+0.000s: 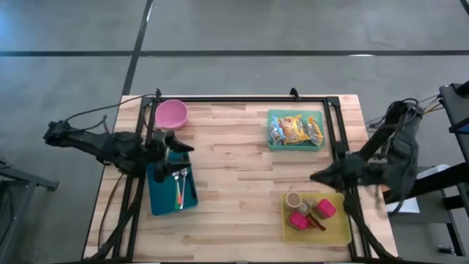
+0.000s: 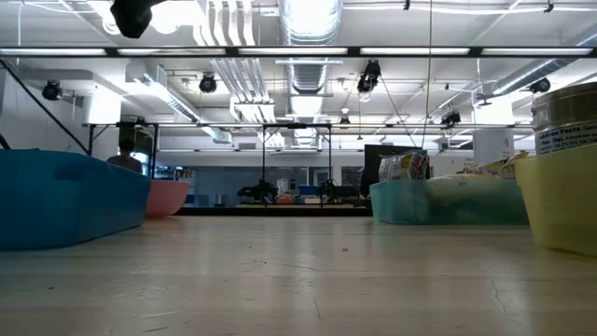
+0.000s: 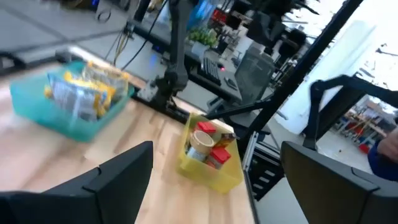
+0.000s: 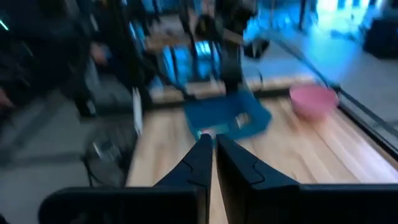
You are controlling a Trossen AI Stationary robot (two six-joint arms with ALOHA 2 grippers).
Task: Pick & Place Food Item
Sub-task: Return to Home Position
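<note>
Food items lie in two containers. A yellow tray (image 1: 344, 233) at the near right holds a tan can (image 1: 294, 199) and pink and red packs (image 1: 326, 208). A teal bin (image 1: 295, 145) at the far right holds snack packets (image 1: 297, 130). My left gripper (image 1: 187, 147) hovers open over the far end of a blue tray (image 1: 157, 198), with nothing between its fingers (image 3: 124, 171). My right gripper (image 1: 314, 176) hangs shut and empty above the table, just beyond the yellow tray's far edge; its fingers (image 4: 202, 155) are closed together.
A pink bowl (image 1: 171, 114) stands at the far left. The blue tray holds a fork and an orange spoon (image 1: 180, 192). A black frame (image 1: 242, 99) runs along the table's far edge and sides. Bare wood lies in the middle of the table (image 1: 234, 176).
</note>
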